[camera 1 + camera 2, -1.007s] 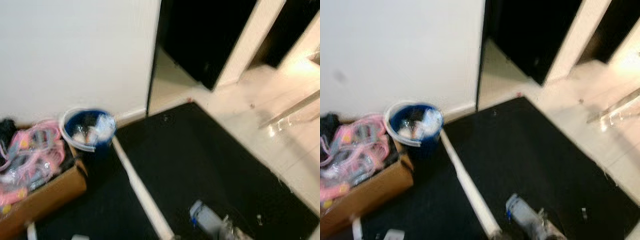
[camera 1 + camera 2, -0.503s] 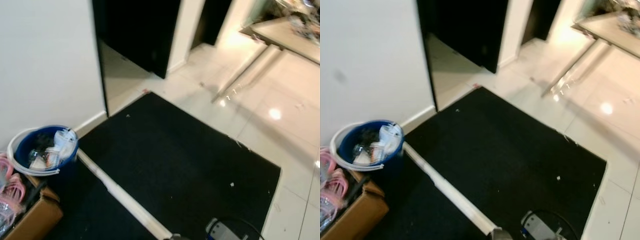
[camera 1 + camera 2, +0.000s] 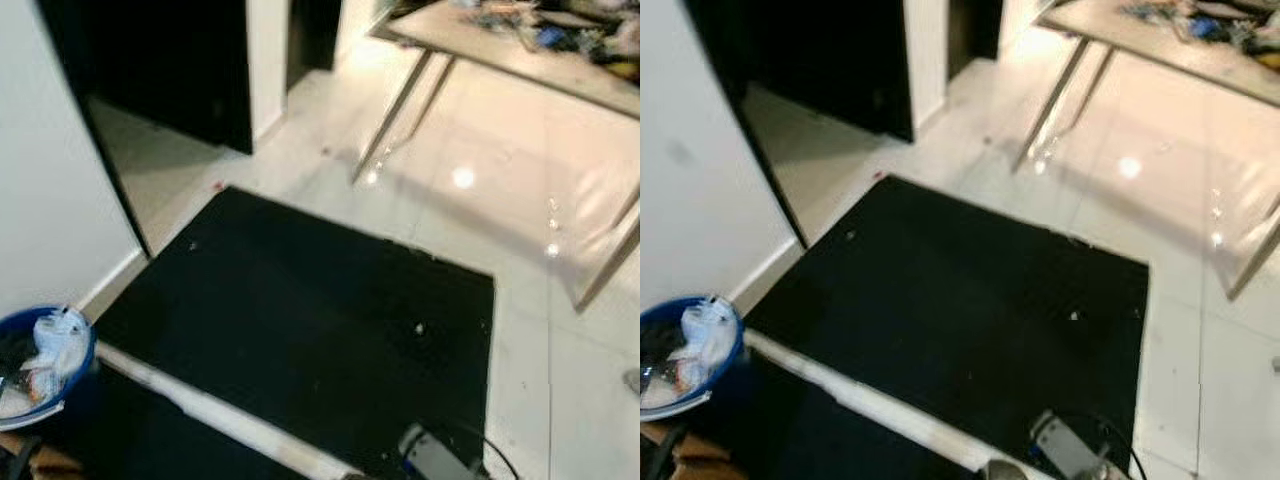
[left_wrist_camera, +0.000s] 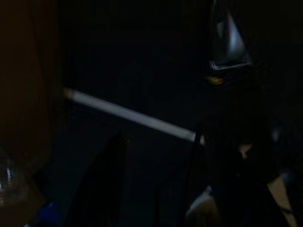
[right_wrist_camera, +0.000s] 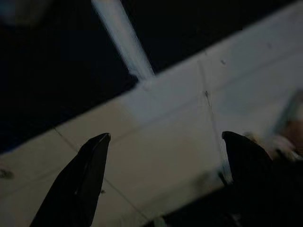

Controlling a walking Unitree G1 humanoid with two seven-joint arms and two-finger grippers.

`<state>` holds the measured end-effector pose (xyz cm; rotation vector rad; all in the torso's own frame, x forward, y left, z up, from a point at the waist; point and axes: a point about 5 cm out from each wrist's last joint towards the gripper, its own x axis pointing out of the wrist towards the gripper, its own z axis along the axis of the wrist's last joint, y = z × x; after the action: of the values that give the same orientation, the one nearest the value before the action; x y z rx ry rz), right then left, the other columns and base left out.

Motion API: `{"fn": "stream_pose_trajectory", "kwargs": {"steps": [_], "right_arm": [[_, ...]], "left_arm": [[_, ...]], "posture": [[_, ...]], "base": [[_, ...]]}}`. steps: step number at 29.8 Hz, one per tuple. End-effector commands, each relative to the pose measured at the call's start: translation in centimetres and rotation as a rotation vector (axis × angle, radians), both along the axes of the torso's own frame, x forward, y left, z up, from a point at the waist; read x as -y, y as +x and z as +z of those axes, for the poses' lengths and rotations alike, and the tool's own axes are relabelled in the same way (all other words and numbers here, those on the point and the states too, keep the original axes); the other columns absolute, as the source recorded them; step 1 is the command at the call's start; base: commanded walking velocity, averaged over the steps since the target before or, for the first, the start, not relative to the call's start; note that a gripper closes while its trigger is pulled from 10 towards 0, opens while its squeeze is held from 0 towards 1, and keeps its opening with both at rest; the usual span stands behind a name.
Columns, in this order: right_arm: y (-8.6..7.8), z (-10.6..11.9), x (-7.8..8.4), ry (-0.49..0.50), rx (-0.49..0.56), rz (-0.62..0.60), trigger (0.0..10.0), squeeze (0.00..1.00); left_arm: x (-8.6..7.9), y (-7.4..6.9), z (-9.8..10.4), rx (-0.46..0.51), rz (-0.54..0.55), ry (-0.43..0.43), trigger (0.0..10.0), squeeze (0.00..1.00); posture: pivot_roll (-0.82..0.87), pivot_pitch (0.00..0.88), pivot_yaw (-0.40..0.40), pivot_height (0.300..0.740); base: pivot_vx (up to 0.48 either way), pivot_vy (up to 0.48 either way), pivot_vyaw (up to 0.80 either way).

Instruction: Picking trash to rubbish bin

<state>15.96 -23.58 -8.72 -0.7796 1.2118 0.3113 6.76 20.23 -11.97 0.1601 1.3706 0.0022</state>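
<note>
Beside the blue rubbish bin [image 3: 40, 365], the right gripper [image 5: 165, 156] is spread wide and holds nothing.

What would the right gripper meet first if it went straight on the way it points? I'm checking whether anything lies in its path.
The right gripper, fingers spread wide, points down at bare pale floor tile beside the black mat. Nothing else shows between the fingertips, so probably the tile, though depth is unclear.
</note>
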Motion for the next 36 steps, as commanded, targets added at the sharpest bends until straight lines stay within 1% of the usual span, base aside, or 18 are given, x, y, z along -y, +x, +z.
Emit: {"fn": "stream_pose_trajectory", "kwargs": {"steps": [1, 8, 19, 21, 25, 34, 36], "right_arm": [[-0.19, -0.19, -0.47, 0.022, -0.005, -0.016, 10.0, 0.0], [0.1, 0.1, 0.2, 0.011, -0.001, -0.013, 10.0, 0.0], [0.56, 0.17, -0.26, 0.014, 0.011, 0.009, 10.0, 0.0], [0.63, 0.15, -0.49, 0.021, 0.022, 0.007, 10.0, 0.0], [0.57, 0.09, -0.6, 0.023, 0.02, 0.003, 10.0, 0.0], [0.35, 0.05, -0.41, 0.014, 0.005, 0.0, 10.0, 0.0], [0.33, 0.03, -0.42, 0.018, 0.003, -0.006, 10.0, 0.0]], "left_arm": [[0.48, 1.78, 0.29, 0.071, -0.02, -0.019, 10.0, 0.0], [0.69, 1.87, 0.28, 0.074, -0.028, -0.024, 10.0, 0.0], [0.8, 1.97, 0.3, 0.08, -0.028, -0.042, 10.0, 0.0], [0.98, 2.13, 0.32, 0.086, -0.032, -0.057, 10.0, 0.0], [1.02, 2.17, 0.32, 0.085, -0.036, -0.058, 10.0, 0.0], [1.2, 2.24, 0.31, 0.085, -0.041, -0.065, 10.0, 0.0], [1.19, 2.25, 0.32, 0.085, -0.042, -0.066, 10.0, 0.0]], "posture": [[0.01, 0.066, -0.024, 0.74], [0.01, 0.062, -0.031, 0.74], [0.01, 0.058, -0.029, 0.74], [0.01, 0.061, -0.023, 0.74], [0.0, 0.061, -0.019, 0.74], [0.0, 0.063, -0.016, 0.74], [0.0, 0.063, -0.015, 0.74]], "base": [[0.0, 0.0, -0.8], [0.0, 0.0, -0.8], [0.0, 0.0, -0.8], [0.309, 0.0, 0.0], [0.426, 0.0, 0.0], [0.48, 0.0, 0.0], [0.48, 0.0, -0.8]]}}
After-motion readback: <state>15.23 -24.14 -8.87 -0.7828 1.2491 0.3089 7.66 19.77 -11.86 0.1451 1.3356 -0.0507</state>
